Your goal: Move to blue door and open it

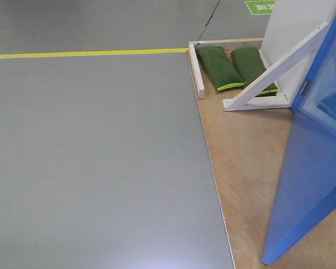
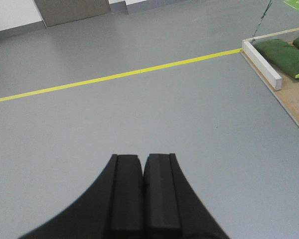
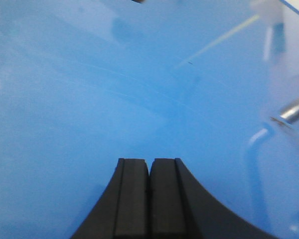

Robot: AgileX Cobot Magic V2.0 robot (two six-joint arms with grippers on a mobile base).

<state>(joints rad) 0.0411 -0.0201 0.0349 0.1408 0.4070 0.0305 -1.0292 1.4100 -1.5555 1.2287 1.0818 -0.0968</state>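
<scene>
The blue door (image 1: 316,168) stands at the right of the front view, swung out over the plywood base, with a grey lock plate (image 1: 305,87) on its thin edge. Its glossy face (image 3: 114,89) fills the right wrist view, with a silver lever handle (image 3: 295,112) at the right edge. My right gripper (image 3: 149,162) is shut and empty, pointing at the door face just left of the handle. My left gripper (image 2: 143,157) is shut and empty, pointing over the bare grey floor. Neither gripper shows in the front view.
A plywood base (image 1: 241,162) holds a white panel (image 1: 294,39) with a diagonal white brace (image 1: 274,70). Two green sandbags (image 1: 221,67) lie inside a white frame (image 1: 197,70); they also show in the left wrist view (image 2: 284,55). A yellow floor line (image 1: 89,54) crosses the grey floor (image 1: 95,168).
</scene>
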